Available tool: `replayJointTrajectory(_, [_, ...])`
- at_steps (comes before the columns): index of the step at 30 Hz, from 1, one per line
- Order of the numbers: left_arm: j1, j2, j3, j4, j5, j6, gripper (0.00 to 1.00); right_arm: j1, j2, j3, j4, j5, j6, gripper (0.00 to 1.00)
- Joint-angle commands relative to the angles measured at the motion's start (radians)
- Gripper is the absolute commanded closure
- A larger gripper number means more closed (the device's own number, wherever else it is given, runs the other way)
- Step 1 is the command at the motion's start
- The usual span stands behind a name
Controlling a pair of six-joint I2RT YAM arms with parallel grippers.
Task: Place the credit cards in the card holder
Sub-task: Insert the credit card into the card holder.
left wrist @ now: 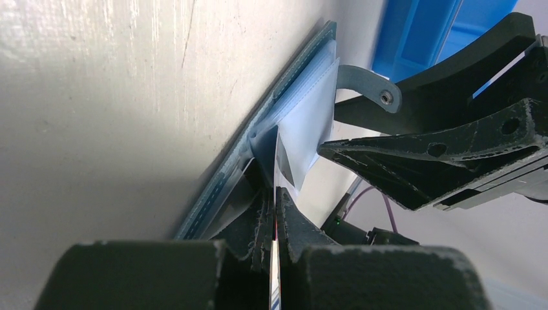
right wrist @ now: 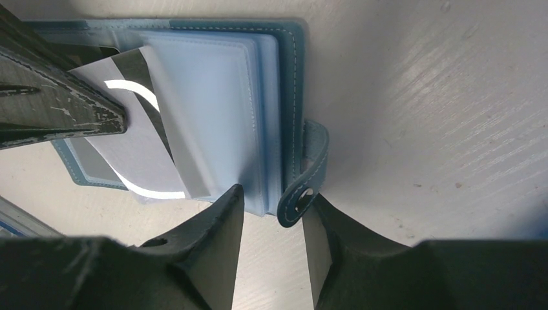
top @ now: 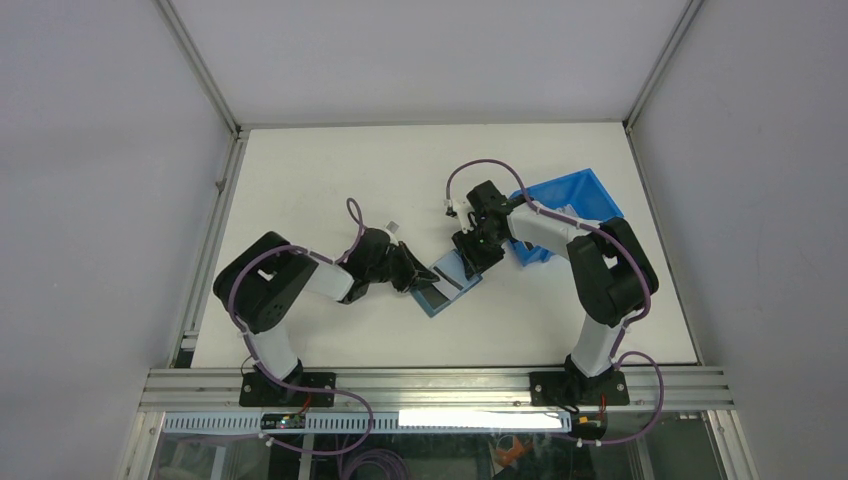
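Note:
The teal-blue card holder (top: 437, 299) lies open on the table between the arms. My left gripper (top: 415, 275) is shut on a light grey credit card (left wrist: 302, 132) held on edge, its far end at the holder's pale inner sleeves (left wrist: 294, 97). In the right wrist view the card (right wrist: 139, 152) shows its dark stripe, partly under a clear sleeve of the holder (right wrist: 213, 84). My right gripper (right wrist: 271, 206) is open at the holder's edge, one finger beside the sleeves and the other touching the snap tab (right wrist: 304, 187). Another card, a dark one, shows in the holder.
A bright-blue plastic bin (top: 572, 200) stands at the back right, just behind the right arm. The left gripper's fingers (right wrist: 58, 106) reach in from the left in the right wrist view. White walls and metal rails border the table.

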Motion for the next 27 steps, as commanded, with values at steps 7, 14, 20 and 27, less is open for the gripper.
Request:
replayJointTrajectory(7, [0.021, 0.060, 0.026, 0.001, 0.036, 0.049, 0.99, 0.023, 0.006, 0.007, 0.017, -0.013, 0.002, 0.59])
replayJointTrajectory(14, [0.026, 0.074, 0.044, -0.015, 0.048, 0.050, 0.98, 0.023, -0.001, 0.015, 0.010, -0.010, -0.005, 0.58])
replayJointTrajectory(20, [0.030, 0.072, 0.033, -0.022, 0.045, 0.048, 0.92, 0.016, -0.039, 0.072, -0.054, 0.036, -0.057, 0.50])
replayJointTrajectory(27, [0.034, 0.070, 0.020, -0.018, 0.046, 0.044, 0.89, 0.009, -0.138, 0.091, -0.112, 0.063, -0.138, 0.46])
